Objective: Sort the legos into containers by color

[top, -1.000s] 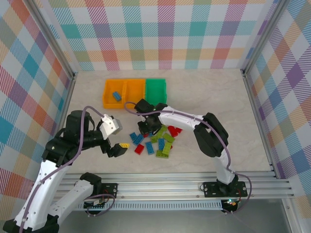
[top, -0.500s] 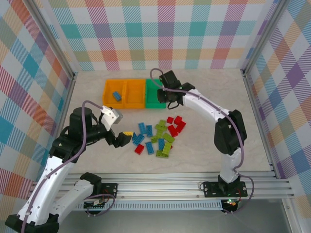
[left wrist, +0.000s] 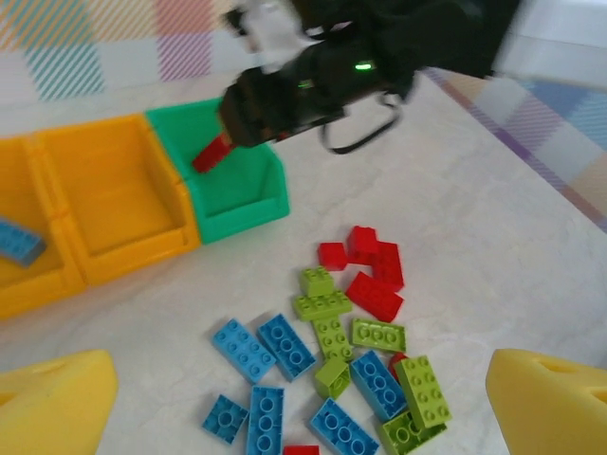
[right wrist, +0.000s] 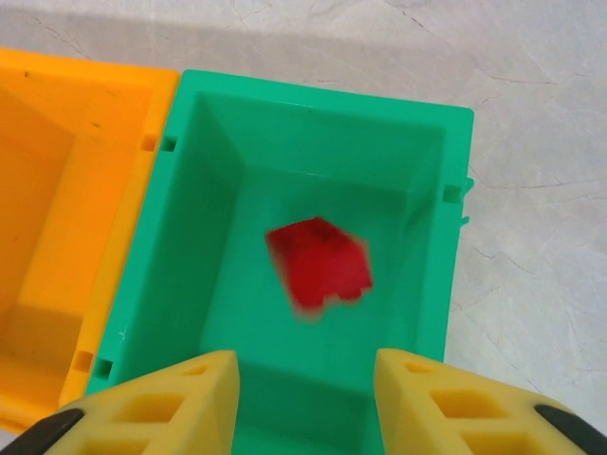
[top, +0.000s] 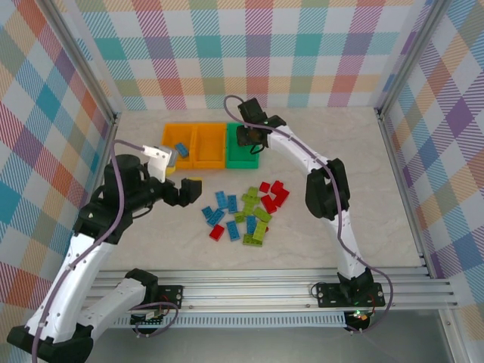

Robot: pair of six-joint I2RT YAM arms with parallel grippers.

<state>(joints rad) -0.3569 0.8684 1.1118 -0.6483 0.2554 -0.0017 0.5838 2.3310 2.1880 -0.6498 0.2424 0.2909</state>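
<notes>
My right gripper [top: 246, 138] hangs over the green container [top: 243, 162], open [right wrist: 305, 403]. A red lego [right wrist: 318, 261], blurred and free of the fingers, is inside the green bin [right wrist: 322, 95], below the gripper. From the left wrist view the same red brick [left wrist: 212, 152] shows under the right gripper. The two orange containers [top: 195, 161] adjoin it, and the far left one holds a blue lego [top: 182, 149]. Loose red [top: 272, 195], blue [top: 219, 208] and lime green [top: 253, 219] legos lie in a pile. My left gripper [top: 187, 190] hovers open left of the pile [left wrist: 303, 408].
Aluminium rails and checkered walls close off the table on the left [top: 106, 159], right [top: 401, 174] and back. The right arm [top: 321, 181] stretches over the table right of the pile. Bare tabletop [top: 355, 219] lies to the right of the bricks.
The right gripper carried a red brick from the pile to the green bin and let it go. The left gripper rose and moved back a little toward the bins.
</notes>
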